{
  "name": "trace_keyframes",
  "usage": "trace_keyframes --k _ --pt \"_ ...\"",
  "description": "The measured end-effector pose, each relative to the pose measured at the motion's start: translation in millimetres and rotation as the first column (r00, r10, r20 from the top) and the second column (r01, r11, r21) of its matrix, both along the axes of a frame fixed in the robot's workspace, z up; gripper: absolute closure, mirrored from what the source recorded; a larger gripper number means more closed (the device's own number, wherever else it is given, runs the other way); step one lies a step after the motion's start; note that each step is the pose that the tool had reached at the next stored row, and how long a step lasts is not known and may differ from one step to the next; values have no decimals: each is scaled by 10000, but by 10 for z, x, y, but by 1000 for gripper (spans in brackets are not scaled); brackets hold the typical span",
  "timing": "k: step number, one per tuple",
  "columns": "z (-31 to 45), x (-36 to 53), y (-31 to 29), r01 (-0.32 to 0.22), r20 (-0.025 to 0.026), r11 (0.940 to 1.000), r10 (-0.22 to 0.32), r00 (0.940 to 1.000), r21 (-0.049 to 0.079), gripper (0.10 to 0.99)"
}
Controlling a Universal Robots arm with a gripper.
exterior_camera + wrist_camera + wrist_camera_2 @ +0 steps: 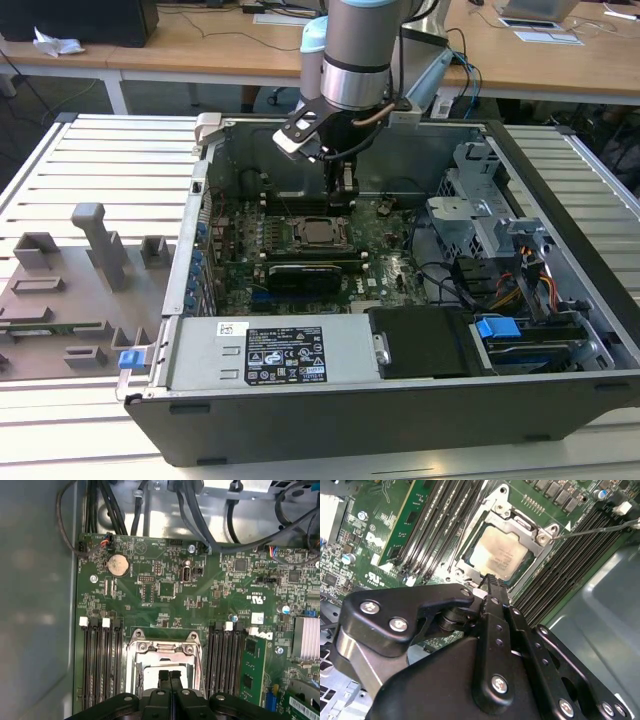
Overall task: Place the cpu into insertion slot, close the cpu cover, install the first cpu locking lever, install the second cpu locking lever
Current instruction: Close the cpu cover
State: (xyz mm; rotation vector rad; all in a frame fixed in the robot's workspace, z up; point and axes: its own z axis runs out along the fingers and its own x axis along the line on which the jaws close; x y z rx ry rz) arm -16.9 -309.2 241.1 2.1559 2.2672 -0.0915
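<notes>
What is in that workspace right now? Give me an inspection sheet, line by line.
Surface: slatted metal table bearing an open computer case.
Job's things: cpu lies in the window of the cpu cover, which is down; a thin lever juts away from it.
Clutter: grey fixture plate at the exterior view's left.
Gripper: gripper shut, empty, over the cpu's edge.
Cables: bundle inside the case.
Surroundings: wooden desks behind.
</notes>
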Motion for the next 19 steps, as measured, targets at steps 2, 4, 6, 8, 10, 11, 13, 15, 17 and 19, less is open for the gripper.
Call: trace_keyframes --k 2,4,6,8,10,11,13,15,17,19 --pt "0 -32 0 2 0 10000 -2 10000 -1 980" --pt "0 -56 0 1 0 10000 -1 10000 0 980" --pt "-1 -81 0 1 0 10000 -1 10000 -1 980" --pt "-1 -111 0 1 0 10000 -1 10000 -1 980" --pt "-2 -131 0 1 0 10000 -1 10000 -1 980" --pt "-2 -150 0 1 0 10000 -1 10000 -1 980" --pt "-2 -175 0 0 0 10000 0 10000 -1 980" --pt "-4 -201 0 1 0 10000 -1 10000 -1 980" --pt "-7 -219 -1 1 -1 10000 -1 10000 -2 980" --pt "-18 -230 0 1 0 10000 -1 10000 -1 980"
